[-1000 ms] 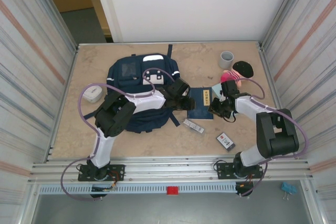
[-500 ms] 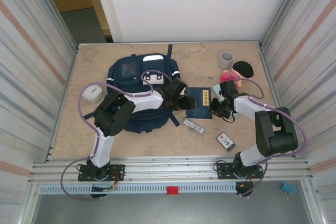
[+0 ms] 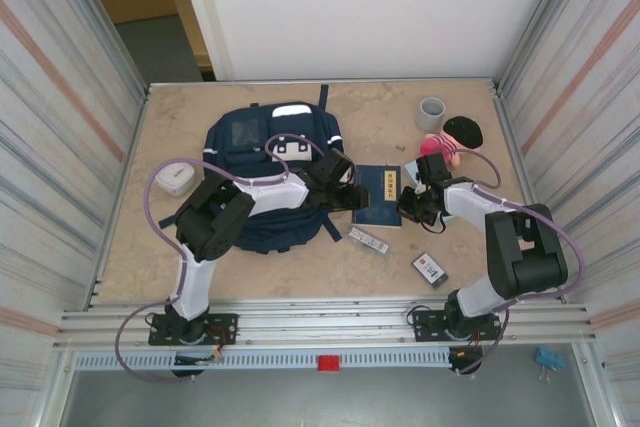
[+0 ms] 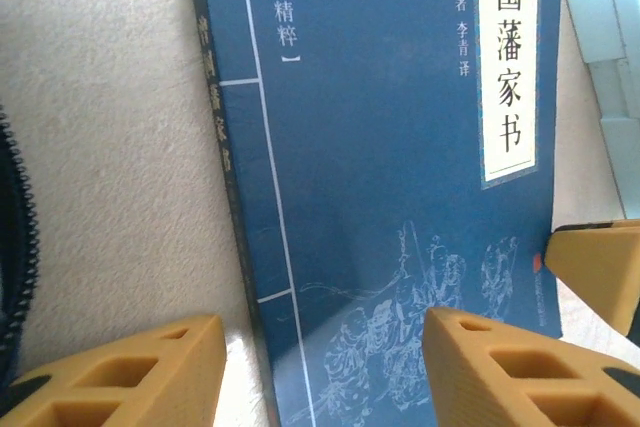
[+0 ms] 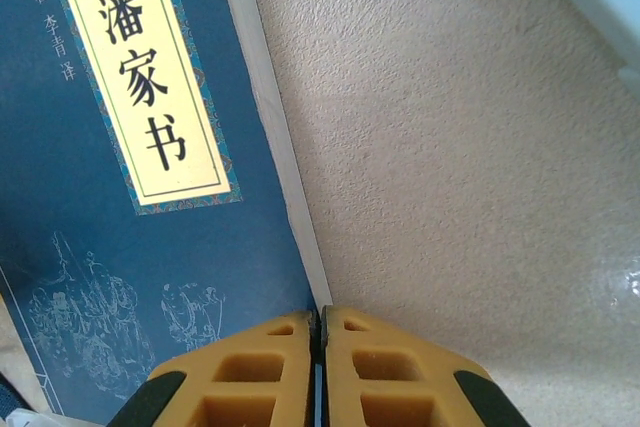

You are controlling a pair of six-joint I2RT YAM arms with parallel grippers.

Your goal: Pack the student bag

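Left wrist: left fingers (image 4: 110, 372) apart astride the book (image 4: 400, 197) spine; right wrist: right fingers (image 5: 260, 377) together.

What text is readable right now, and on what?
"国藩家书": pale title label on the cover of the blue book; the character above is cut off.
"经典精粹": same cover, near the spine.
"著", "李青 译": small print beside the title label.
On the spine: lettering blurred.
On the small dark box: too small.
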